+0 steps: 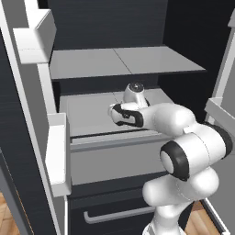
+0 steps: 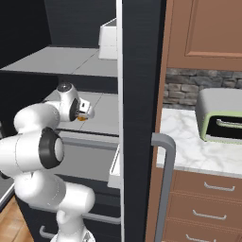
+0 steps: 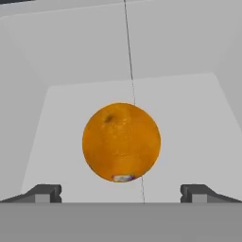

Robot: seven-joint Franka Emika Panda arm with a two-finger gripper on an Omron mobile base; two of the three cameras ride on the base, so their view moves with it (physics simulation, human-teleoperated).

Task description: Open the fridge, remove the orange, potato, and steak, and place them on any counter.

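The fridge (image 1: 27,137) stands open, and my arm (image 1: 160,117) reaches in over its lower light grey shelf (image 1: 87,114). The orange (image 3: 121,142), a bright round ball, rests on that shelf straight ahead of my gripper (image 3: 121,194). The gripper is open, with one fingertip (image 3: 45,193) to each side, just short of the fruit and not touching it. From the right, a sliver of the orange (image 2: 82,118) peeks out under the gripper (image 2: 86,109). The potato and the steak are out of view. The white marble counter (image 2: 189,142) lies right of the fridge.
An upper shelf (image 1: 124,62) hangs close above my hand. The right fridge door (image 2: 139,118) stands edge-on between the arm and the counter. A grey-green toaster oven (image 2: 222,116) sits on the counter. A lower drawer with a grey bar (image 1: 119,215) is shut.
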